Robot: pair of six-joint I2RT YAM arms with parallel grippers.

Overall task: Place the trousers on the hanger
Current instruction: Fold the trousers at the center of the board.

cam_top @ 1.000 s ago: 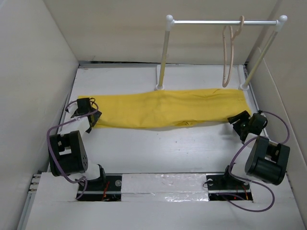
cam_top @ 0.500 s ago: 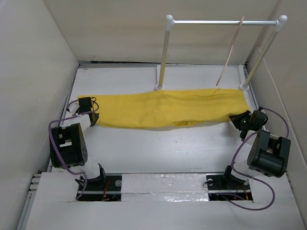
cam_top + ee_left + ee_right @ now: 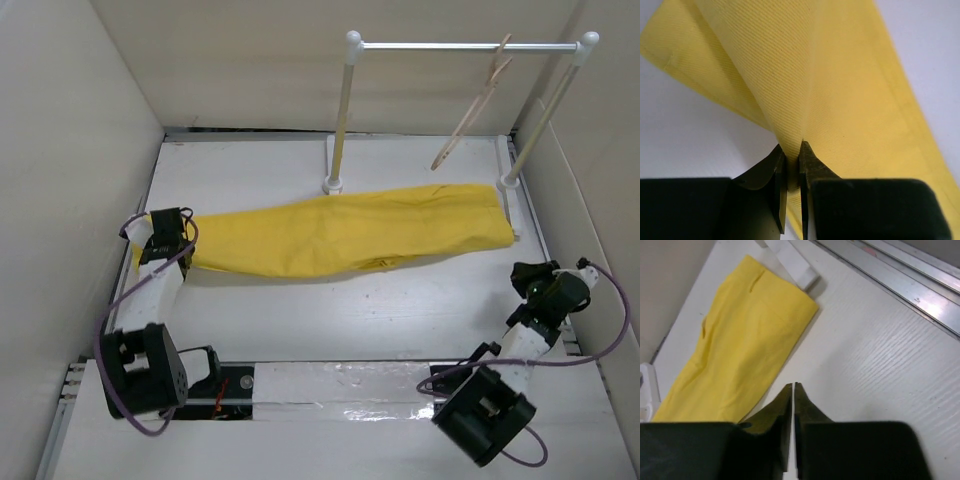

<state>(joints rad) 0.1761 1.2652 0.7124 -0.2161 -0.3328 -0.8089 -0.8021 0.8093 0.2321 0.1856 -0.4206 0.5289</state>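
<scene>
early days tbh, the trousers (image 3: 340,235) are lying stretched out flat on the bench (image 3: 400,320) just in front of the rail (image 3: 465,45), and the hanger (image 3: 468,112) is dangling tilted from the rail near its right post, nothing on it yet. left hand (image 3: 792,161) is pinching the trouser end furthest left of the rail. right hand (image 3: 792,390) is hovering in front of the right post, fingers pressed together on nothing, clear of the cloth. lifting and draping are all left to do, I reckon
</scene>
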